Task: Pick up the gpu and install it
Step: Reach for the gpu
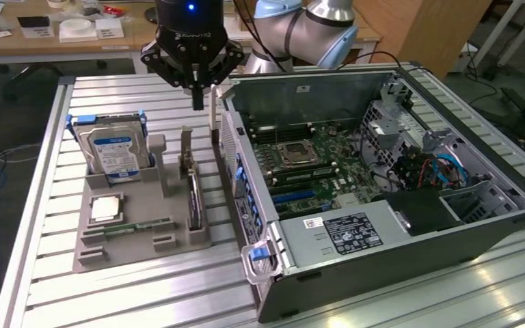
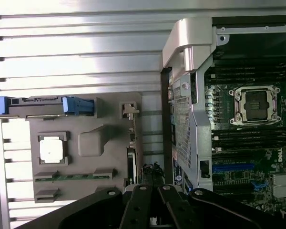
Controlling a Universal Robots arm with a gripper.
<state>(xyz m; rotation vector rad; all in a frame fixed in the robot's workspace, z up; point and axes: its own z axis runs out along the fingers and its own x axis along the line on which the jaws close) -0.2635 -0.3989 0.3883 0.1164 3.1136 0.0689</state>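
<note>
Exterior view shows my fingers (image 1: 197, 100) pressed together into one narrow black tip, with nothing between them. They hang above the grey holder (image 1: 98, 254), near the far edge of the surface (image 1: 48, 294) and just beside the back corner of the open case (image 1: 381, 239).

The gpu (image 1: 193, 199) stands on its long edge in a slot of the holder, on the side of the holder nearest to the case, with its pale bracket pointing up. It is not in the case, and I do not touch it. The hard drive (image 1: 112, 147) stands in the same holder, closer to the exterior view's left edge of the surface, and the memory stick (image 1: 140, 225) stands on its long edge in front of it.

In the wrist view my fingers (image 2: 151, 200) are nearly in line with the gpu (image 2: 130, 164), which looks there like a thin dark strip beside the wall of the case.

I judge that the picking step is only at its approach: nothing is grasped yet. To take the card, I think the fingers must first open, then be placed on both faces of the thin upper edge, and come straight down. The case wall is close, so there is little room for a sideways error.
</note>
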